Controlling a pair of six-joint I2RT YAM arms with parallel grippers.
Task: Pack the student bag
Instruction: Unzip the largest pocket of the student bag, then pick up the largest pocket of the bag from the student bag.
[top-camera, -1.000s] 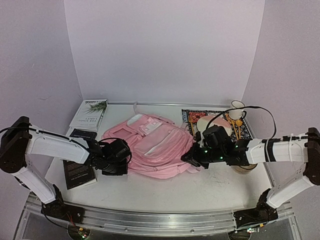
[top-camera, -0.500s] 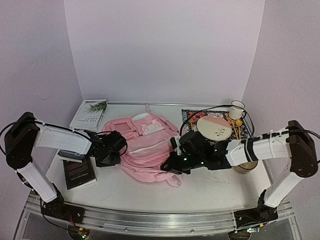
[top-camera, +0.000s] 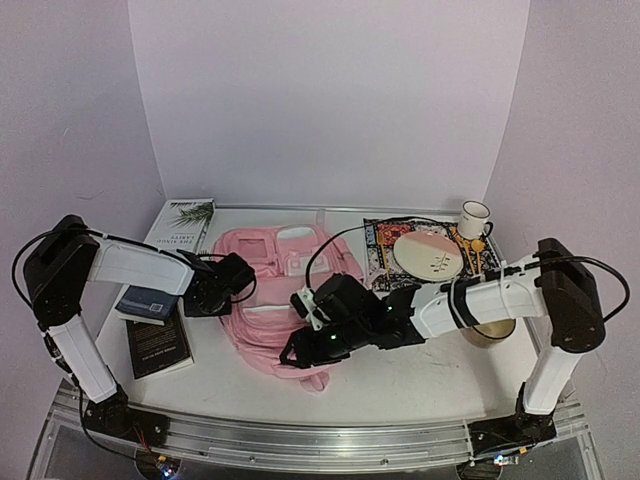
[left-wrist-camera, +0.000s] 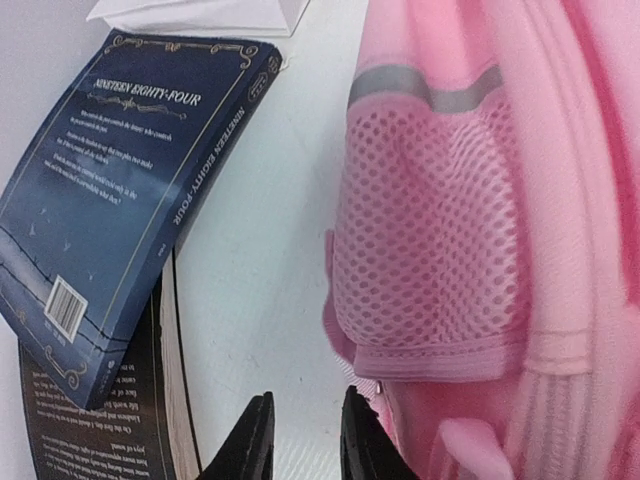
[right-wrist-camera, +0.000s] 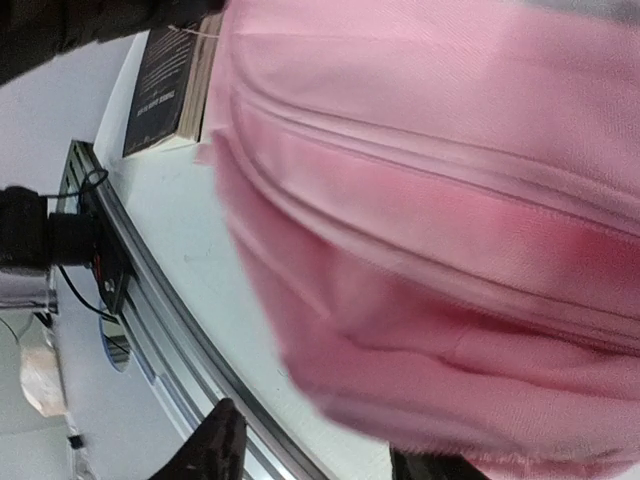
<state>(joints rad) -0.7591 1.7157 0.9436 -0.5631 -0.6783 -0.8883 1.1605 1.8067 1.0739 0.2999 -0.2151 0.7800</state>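
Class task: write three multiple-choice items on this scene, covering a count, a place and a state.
1. How many books lie left of the large soft pink fabric backpack? A one; B three; C five.
2. Where is the round pink-and-white plate? A on the patterned mat; B on the books; C inside the backpack.
3. How is the dark blue paperback book? A closed, flat; B open; C upright.
Key: B, white book, blue one and black book show; A, plate rests on mat; A, back cover faces up.
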